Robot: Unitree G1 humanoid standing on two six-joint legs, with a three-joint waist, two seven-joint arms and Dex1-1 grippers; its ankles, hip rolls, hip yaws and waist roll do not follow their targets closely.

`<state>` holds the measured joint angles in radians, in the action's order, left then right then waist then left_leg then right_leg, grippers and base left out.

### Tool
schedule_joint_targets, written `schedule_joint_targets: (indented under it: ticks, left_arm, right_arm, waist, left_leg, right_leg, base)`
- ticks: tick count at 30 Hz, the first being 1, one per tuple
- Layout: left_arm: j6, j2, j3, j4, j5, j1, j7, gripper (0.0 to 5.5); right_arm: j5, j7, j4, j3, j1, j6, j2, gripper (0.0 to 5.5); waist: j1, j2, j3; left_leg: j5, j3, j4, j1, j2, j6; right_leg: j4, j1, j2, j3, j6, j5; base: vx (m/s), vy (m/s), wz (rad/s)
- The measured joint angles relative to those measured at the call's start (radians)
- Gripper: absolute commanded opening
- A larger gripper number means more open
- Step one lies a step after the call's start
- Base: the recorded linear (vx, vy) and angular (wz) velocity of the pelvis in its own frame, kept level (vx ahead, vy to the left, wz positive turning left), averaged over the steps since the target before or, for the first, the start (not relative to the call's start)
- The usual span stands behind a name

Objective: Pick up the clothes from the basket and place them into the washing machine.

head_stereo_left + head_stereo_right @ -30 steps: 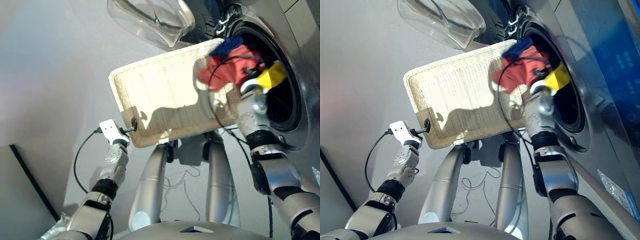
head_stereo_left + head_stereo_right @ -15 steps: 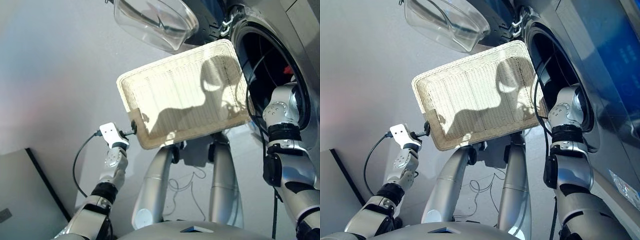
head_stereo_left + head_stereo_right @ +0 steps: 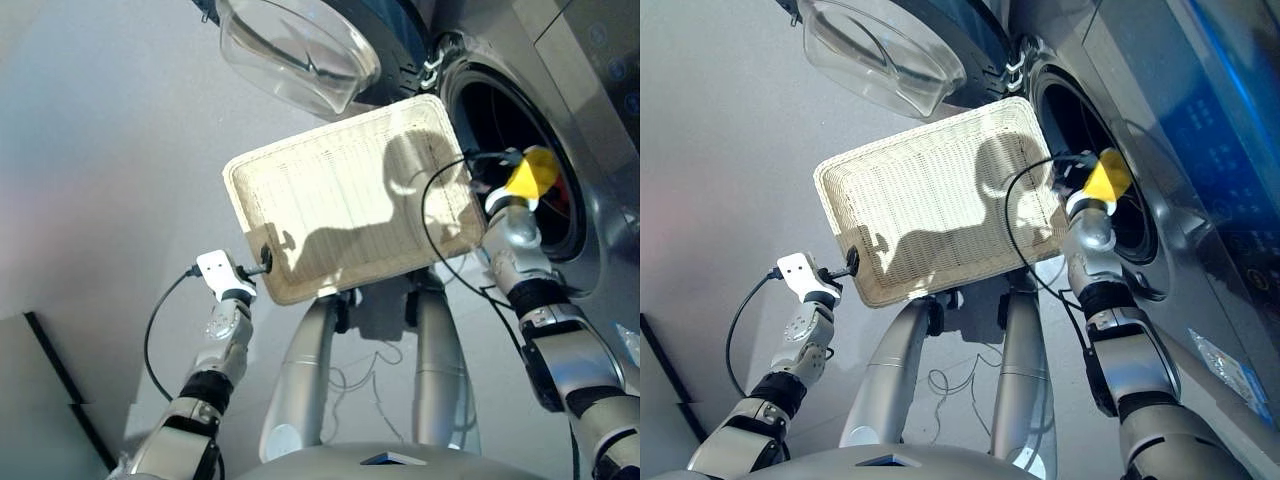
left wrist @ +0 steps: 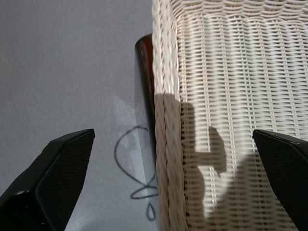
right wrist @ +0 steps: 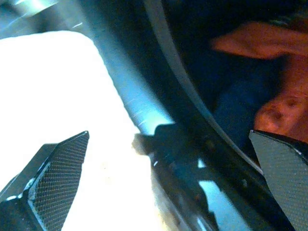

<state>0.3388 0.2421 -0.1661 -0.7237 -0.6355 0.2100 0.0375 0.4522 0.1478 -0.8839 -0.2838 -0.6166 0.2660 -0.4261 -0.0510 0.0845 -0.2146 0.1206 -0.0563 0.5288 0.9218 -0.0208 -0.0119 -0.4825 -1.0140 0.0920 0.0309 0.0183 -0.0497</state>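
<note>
Both grippers stand with their fingers spread wide and hold nothing. Right gripper (image 3: 500,165) is at the mouth of the washer (image 3: 590,120), just at the lower rim of the porthole, and its wrist view looks over the rim into the dark drum. Left gripper (image 3: 262,262) is at the near left corner of the basket (image 3: 330,200); in its wrist view one finger (image 4: 57,178) is over the grey floor (image 3: 100,150) outside the rim and the other finger (image 4: 284,168) is over the woven bottom inside, so the rim lies between them, but I cannot tell if they touch it.

From large to small: the washer fills the space ahead of the right gripper and to its right, dark grey and glossy. Its glass door (image 3: 295,50) is swung open and hangs beyond the far edge of the basket, well ahead of the left gripper. The basket lies between the two grippers, and its far right corner comes close to the porthole. On its bottom are only shadows.

Clothes are inside the drum, just ahead of the right gripper: a red garment (image 5: 269,72) and a navy one (image 5: 236,115) beside it. The black garment I cannot make out in the dark. A thin black cable (image 3: 440,215) loops from the right wrist over the right end of the basket.
</note>
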Motion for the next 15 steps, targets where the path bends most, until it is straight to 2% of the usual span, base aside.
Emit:
schedule_joint_targets:
  ticks: [2, 6, 8, 11, 15]
  left_arm:
    - [-0.005, -0.002, 0.009, -0.042, 0.000, -0.015, -0.001, 5.50]
    - [-0.031, -0.017, 0.012, -0.103, 0.011, -0.033, -0.016, 5.50]
    - [-0.039, -0.022, 0.011, -0.131, 0.023, -0.039, -0.022, 5.50]
    - [-0.041, -0.027, 0.012, -0.168, 0.054, -0.045, -0.024, 5.50]
    - [-0.043, -0.028, 0.013, -0.252, 0.105, -0.045, -0.030, 5.50]
  right_arm:
    - [-0.028, -0.022, -0.025, -0.025, 0.036, -0.007, 0.033, 5.50]
    - [-0.107, -0.029, -0.057, -0.042, 0.101, -0.032, 0.071, 5.50]
    - [-0.132, -0.030, -0.076, -0.042, 0.134, -0.042, 0.088, 5.50]
    - [-0.137, -0.042, -0.102, -0.047, 0.184, -0.047, 0.113, 5.50]
    - [-0.174, -0.050, -0.146, -0.059, 0.243, -0.050, 0.154, 5.50]
  waist:
    - [0.001, -0.031, 0.018]
    - [0.001, -0.047, 0.025]
    - [0.004, -0.051, 0.027]
    - [0.002, -0.064, 0.029]
    - [0.019, -0.089, 0.034]
  left_leg:
    - [-0.005, 0.003, -0.021, -0.025, 0.001, 0.004]
    - [-0.011, 0.026, -0.052, -0.083, 0.000, 0.006]
    - [-0.012, 0.029, -0.069, -0.120, 0.000, 0.005]
    - [-0.018, 0.040, -0.108, -0.184, 0.000, 0.007]
    - [-0.032, 0.055, -0.182, -0.296, 0.002, 0.009]
  right_leg:
    - [0.013, 0.024, -0.001, 0.005, -0.004, 0.002]
    - [0.050, 0.094, 0.002, 0.027, -0.005, 0.002]
    - [0.070, 0.135, 0.002, 0.038, -0.004, 0.002]
    - [0.104, 0.200, 0.002, 0.051, -0.004, 0.002]
    - [0.166, 0.315, 0.000, 0.069, -0.004, 0.001]
  base:
    - [0.000, 0.000, 0.000]
    - [0.000, 0.000, 0.000]
    - [0.000, 0.000, 0.000]
    - [0.067, -0.012, 0.039]
    - [0.072, 0.010, 0.051]
